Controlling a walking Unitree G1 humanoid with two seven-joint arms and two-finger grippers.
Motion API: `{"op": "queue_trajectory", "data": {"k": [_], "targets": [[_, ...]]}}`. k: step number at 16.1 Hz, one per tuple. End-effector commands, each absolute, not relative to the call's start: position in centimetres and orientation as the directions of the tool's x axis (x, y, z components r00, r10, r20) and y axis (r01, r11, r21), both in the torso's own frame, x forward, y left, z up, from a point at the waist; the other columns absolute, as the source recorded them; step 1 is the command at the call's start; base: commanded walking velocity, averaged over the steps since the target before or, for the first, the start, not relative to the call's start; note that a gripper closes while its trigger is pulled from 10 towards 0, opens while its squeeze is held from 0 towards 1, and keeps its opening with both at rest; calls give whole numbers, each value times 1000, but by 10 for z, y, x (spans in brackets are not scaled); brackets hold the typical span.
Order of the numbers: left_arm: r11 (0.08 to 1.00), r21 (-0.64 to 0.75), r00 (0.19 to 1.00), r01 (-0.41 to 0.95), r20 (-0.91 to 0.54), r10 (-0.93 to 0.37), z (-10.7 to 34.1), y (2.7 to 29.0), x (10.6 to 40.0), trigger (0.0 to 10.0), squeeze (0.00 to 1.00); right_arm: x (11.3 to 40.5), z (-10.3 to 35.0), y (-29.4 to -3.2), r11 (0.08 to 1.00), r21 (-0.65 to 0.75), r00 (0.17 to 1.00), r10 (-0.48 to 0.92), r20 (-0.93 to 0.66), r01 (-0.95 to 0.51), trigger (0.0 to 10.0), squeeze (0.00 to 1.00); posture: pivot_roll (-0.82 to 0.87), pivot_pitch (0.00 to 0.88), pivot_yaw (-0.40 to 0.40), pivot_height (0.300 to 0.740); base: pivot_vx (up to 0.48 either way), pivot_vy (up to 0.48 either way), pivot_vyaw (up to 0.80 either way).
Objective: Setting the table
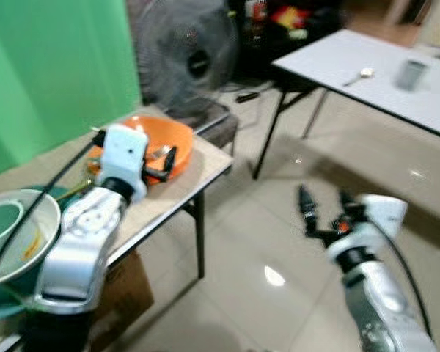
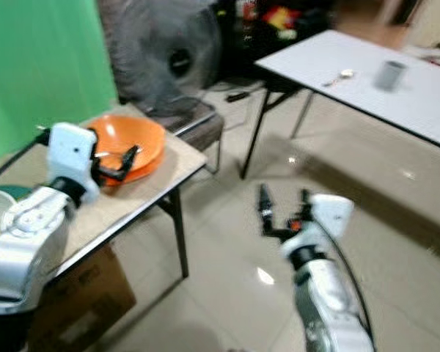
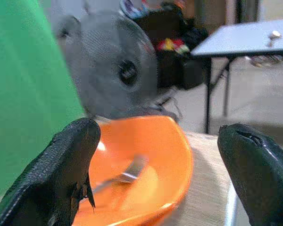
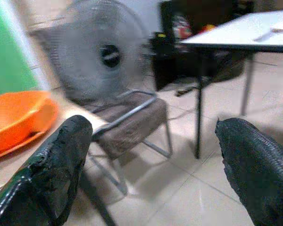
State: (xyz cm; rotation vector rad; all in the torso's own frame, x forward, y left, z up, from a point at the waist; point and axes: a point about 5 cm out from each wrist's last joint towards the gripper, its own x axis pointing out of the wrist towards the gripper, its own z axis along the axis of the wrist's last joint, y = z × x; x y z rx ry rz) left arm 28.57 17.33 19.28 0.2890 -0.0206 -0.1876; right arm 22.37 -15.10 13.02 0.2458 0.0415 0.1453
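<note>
The left gripper [image 1: 163, 163] is reaching out over the small beige table [image 1: 205, 165] on the left, its black fingers spread wide at the near rim of the orange bowl [image 1: 177, 143], not gripping anything. In the left wrist view the orange bowl is sitting between the two fingers [image 3: 68, 174], and a metal utensil [image 3: 125, 175], probably a spoon or fork though it is blurred, is lying inside it. The bowl is resting on an orange plate [image 2: 148, 170] near the far right corner of that table. A pale bowl [image 1: 18, 231] is standing on a teal plate [image 1: 4, 306] at the near left end of the table, beside the left arm.

The right gripper [image 1: 324, 213] is hanging over the tiled floor [image 1: 242, 249] on the right, its fingers wide apart and holding nothing.

A large grey fan [image 1: 183, 55] is standing behind the small table, with a cushioned chair [image 4: 132, 120] just right of it. Far right, a white table [image 1: 367, 88] is carrying a spoon [image 1: 359, 75] and a grey cup [image 1: 411, 75], well apart from both grippers. A cardboard box [image 1: 121, 293] is sitting under the small table
</note>
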Motion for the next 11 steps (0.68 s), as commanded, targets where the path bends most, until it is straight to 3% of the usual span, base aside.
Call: {"op": "queue_trajectory", "data": {"k": [1,6,11], "targets": [[948,284,988,145,2,-151,194,182,284,10000,867,226,137,-147,960,210,981,193,-5,-188,10000,0,35,0,-31,740,0,0,0],[949,280,987,146,20,-158,202,187,286,10000,878,228,135,-145,958,204,978,208,-8,-202,10000,0,44,0,-31,740,0,0,0],[949,269,985,165,7,-173,199,187,282,10000,886,224,129,-143,959,178,973,228,-33,-218,10000,0,45,0,-33,740,294,0,0]]}}
